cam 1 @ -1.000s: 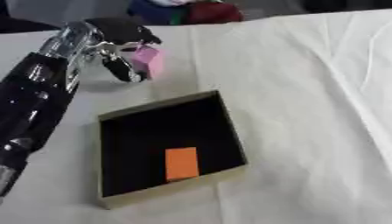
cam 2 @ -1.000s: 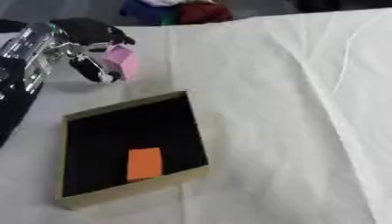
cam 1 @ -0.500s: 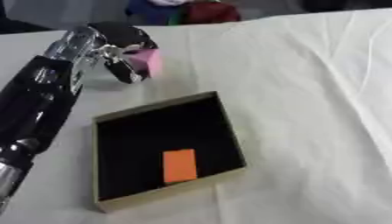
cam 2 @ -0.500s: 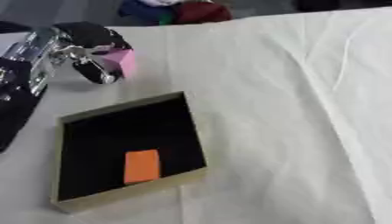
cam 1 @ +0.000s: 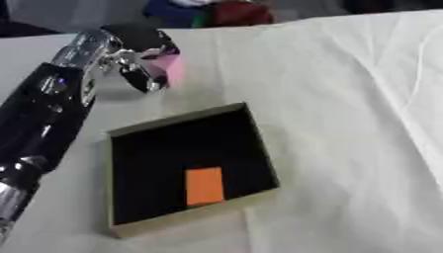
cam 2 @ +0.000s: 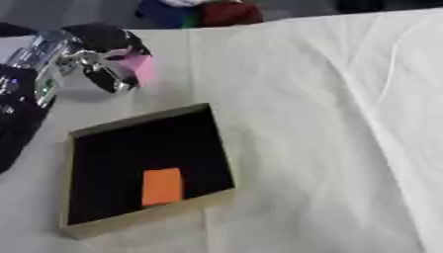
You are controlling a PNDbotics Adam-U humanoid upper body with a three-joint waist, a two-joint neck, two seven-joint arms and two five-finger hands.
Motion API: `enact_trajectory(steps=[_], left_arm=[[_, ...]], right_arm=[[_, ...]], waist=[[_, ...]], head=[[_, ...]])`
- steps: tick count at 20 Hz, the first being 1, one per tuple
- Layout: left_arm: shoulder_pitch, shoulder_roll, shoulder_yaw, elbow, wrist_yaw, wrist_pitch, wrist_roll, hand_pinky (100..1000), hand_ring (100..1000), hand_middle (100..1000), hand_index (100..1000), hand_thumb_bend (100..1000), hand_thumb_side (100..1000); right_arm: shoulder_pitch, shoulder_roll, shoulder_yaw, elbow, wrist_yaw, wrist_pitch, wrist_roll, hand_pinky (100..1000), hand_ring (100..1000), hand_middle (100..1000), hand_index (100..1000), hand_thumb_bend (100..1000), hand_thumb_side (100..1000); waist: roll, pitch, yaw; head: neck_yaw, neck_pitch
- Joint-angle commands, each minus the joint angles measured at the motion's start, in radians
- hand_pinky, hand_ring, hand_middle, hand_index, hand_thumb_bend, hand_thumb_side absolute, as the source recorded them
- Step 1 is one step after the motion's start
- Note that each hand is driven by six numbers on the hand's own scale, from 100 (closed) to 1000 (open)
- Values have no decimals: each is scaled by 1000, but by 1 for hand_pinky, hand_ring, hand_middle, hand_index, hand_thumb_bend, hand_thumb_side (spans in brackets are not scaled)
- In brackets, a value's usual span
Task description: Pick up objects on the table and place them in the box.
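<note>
Left eye view: my left robot hand [cam 1: 138, 54] has its fingers curled round the pink block [cam 1: 171, 70]. Over the last second it's barely shifted, still parked beyond the box [cam 1: 186, 163], so the carry hasn't really started. An orange block [cam 1: 205, 186] is already inside. Right eye view: same grip, but more bare table [cam 2: 329, 123] shows to the hand's right. My right robot hand shows in neither view.

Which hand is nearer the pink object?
Left. The left hand is curled around the pink object, beyond the box. The right hand shows in neither view.
</note>
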Motion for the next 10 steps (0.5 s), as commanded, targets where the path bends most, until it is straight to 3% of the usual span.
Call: enact_trajectory(steps=[1, 10], left_arm=[[-12, 40, -4, -57, 35, -1, 0, 554, 626, 569, 737, 100, 186], [60, 50, -78, -226, 170, -60, -8, 551, 611, 566, 736, 100, 248]], right_arm=[[-4, -17, -16, -2, -4, 1, -8, 894, 733, 622, 778, 100, 932], [30, -11, -16, 2, 3, 0, -7, 892, 735, 624, 777, 100, 920]], waist=[[-6, -39, 8], [-11, -98, 67]], head=[[-8, 17], [-49, 71]])
